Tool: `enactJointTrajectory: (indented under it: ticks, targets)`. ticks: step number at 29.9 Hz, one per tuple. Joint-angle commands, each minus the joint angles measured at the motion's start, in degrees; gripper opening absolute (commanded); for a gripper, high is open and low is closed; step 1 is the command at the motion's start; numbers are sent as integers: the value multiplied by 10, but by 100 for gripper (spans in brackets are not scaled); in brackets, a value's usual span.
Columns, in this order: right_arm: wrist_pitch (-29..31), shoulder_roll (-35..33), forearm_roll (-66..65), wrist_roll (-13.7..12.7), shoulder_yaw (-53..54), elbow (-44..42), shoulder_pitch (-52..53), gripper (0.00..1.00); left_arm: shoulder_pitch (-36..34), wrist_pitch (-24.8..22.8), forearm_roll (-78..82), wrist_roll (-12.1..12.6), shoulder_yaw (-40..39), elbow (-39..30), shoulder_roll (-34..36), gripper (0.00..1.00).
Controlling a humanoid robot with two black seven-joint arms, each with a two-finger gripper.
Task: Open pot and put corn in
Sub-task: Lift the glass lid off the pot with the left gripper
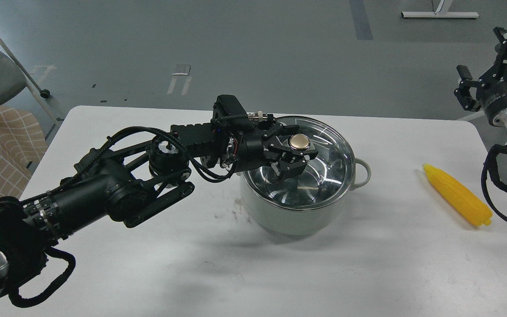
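Currently the left end effector pinches the gold knob of the glass lid covering the pot mid-tabletop. Right of it lies the corn; the raised right end effector is spread wide.

Bright, even light; glare streaks the lid.

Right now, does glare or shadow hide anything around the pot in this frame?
Head view: sharp overall, lit from above. White streaks of glare cross the glass lid, partly masking the pot interior. The left end effector sits around the gold knob, dark against dark, so finger contact is hard to read. Soft arm shadows fall on the table. The corn is evenly lit.
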Motion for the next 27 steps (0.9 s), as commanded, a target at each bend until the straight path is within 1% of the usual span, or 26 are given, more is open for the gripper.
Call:
enactJointTrajectory:
  ticks: [1, 3, 4, 5, 7, 10, 13, 17, 20, 23, 25, 27]
  targets:
    - [0, 0, 0, 0, 0, -1, 0, 100, 3, 4, 0, 0, 0, -1, 4, 71]
    - [0, 0, 0, 0, 0, 0, 0, 100, 4, 4, 0, 1, 0, -1, 4, 65]
    - [0, 0, 0, 0, 0, -1, 0, 100, 4, 4, 0, 1, 0, -1, 5, 55]
    - [0, 0, 0, 0, 0, 0, 0, 100, 4, 4, 0, 1, 0, -1, 5, 50]
    - [0, 0, 0, 0, 0, -1, 0, 100, 4, 4, 0, 1, 0, -1, 6, 36]
    - [-1, 0, 0, 0, 0, -1, 0, 100, 3, 4, 0, 1, -1, -1, 7, 24]
    - [0, -1, 0, 0, 0, -1, 0, 100, -7, 4, 0, 1, -4, -16, 6, 17]
    - [0, -1, 0, 0, 3, -1, 0, 100, -36, 3, 0, -1, -9, -40, 22, 17]
    - [0, -3, 0, 0, 3, -1, 0, 100, -72, 2, 0, -1, -11, -60, 52, 17]
    - [0, -3, 0, 0, 3, -1, 0, 100, -102, 2, 0, -2, -11, -82, 99, 18]
    - [0, -4, 0, 0, 3, -1, 0, 100, -111, 2, 0, -3, -11, -100, 146, 18]
    - [0, -4, 0, 0, 3, 0, -1, 100, -110, 4, 0, -8, -17, -131, 222, 18]
